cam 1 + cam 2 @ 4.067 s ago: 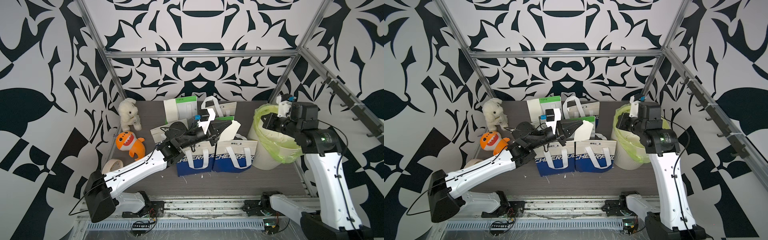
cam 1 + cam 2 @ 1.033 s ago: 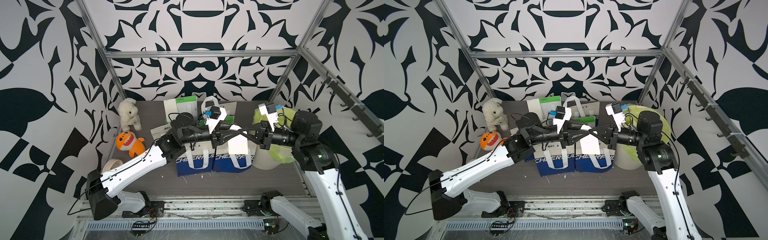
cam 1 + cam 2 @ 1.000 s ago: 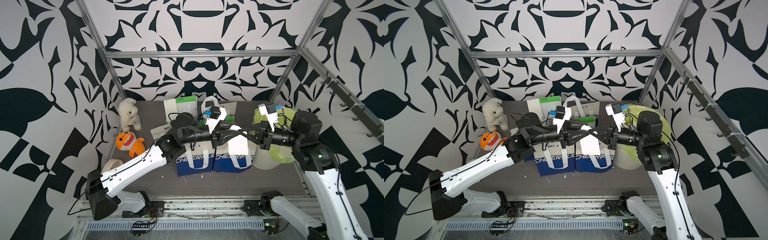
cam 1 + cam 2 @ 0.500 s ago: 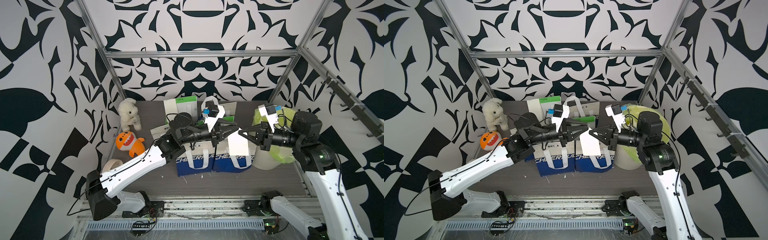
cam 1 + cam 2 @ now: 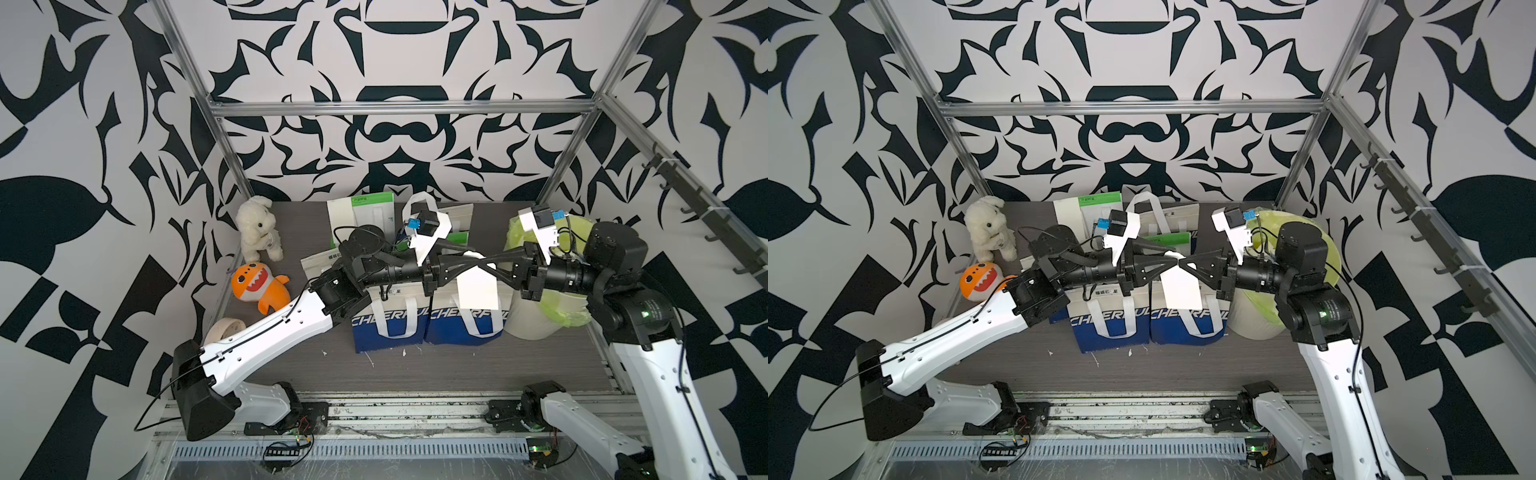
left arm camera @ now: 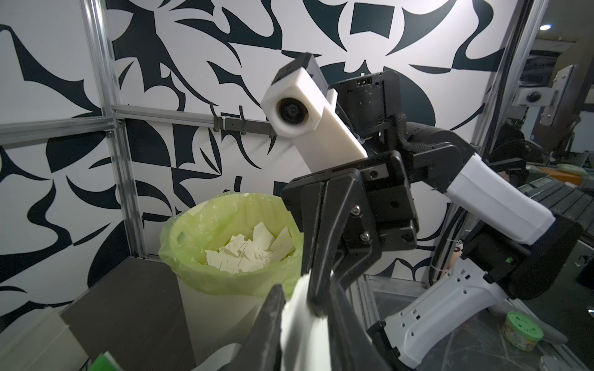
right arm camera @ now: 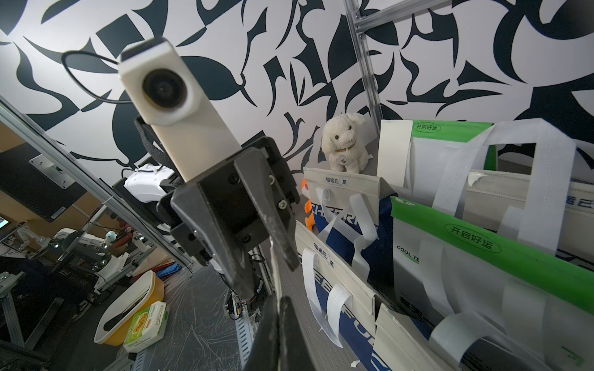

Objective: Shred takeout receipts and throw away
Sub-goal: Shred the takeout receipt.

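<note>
— Cream paper: is it caught, and where does it hang?

— Your takeout receipt (image 5: 478,286) hangs in mid-air at the centre of both top views, above the blue-and-white bags (image 5: 390,328). Your right gripper (image 5: 490,262) is clamped tight on its top edge. Your left gripper (image 5: 1173,262) meets it nose to nose, jaws narrow around the same edge. I cannot tell whether they pinch it.

— What could go wrong?

— If the left jaws only flank the paper, I judge your pull slides off instead of tearing. A freed piece would likely drop into the open bags at 6 o'clock. It would miss the green-lined bin (image 5: 536,316) at 3 o'clock, where torn pieces (image 6: 250,247) lie. The grippers sit so close that a twist could knock them together.

— What else is around?

— You have a white plush dog (image 5: 255,226) at 10 o'clock, an orange plush shark (image 5: 257,284) at 9 and a tape roll (image 5: 220,328) at 8, all close together. White scraps (image 5: 324,353) dot the table (image 5: 457,365) in front of the bags. Only the bags lie under your path.
</note>
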Available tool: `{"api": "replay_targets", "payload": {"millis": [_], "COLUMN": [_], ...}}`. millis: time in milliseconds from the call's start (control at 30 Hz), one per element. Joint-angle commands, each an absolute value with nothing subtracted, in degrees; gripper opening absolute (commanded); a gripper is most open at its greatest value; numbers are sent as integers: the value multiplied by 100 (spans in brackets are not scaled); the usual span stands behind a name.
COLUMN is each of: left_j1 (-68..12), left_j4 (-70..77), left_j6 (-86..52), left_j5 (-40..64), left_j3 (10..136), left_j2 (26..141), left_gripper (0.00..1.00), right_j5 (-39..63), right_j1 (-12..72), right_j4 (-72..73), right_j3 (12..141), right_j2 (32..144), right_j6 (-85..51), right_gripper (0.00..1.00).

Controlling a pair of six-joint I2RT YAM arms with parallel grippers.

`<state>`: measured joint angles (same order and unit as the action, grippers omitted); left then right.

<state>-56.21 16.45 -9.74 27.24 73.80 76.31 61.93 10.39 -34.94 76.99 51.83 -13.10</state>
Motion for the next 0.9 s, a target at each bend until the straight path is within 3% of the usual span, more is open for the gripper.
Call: {"api": "replay_targets", "payload": {"millis": [0,167,433,533,600,667,733,867], "left_j1": [-5599,-5599,-5593,-5599,-5594,-5594,-5598,-5594], "left_j4": [1559,1594,1617,1643,1666,1725,1796,1829], "left_j6": [-973,-947,-947,-955,-971,-994,-1030,-1054], "left_j5": [2913,2984,2792,2812,2824,2826,2812,2789], "left_j3": [7602,7646,7620,7646,7646,7601,7540,7470], "left_j2": [7707,7734,7682,7715,7734,7726,7696,7641], "left_gripper": [21,1,8,0,0,0,0,0], "right_j5": [6253,6275,6293,6257,6119,6177,6251,6293], "right_j1": [1076,1079,1077,1074,1072,1073,1077,1077], "right_j4": [-3343,-3433,-3587,-3586,-3487,-3227,-2990,-2703], "right_j3": [7926,7961,8002,7998,7939,7827,7748,7690], "right_j2": [5187,5212,5246,5242,5167,5070,5002,4976], "right_j6": [-1249,-1201,-1081,-1080,-1106,-1253,-1393,-1600], "right_gripper": [0,0,0,0,21,35,40,24]}}
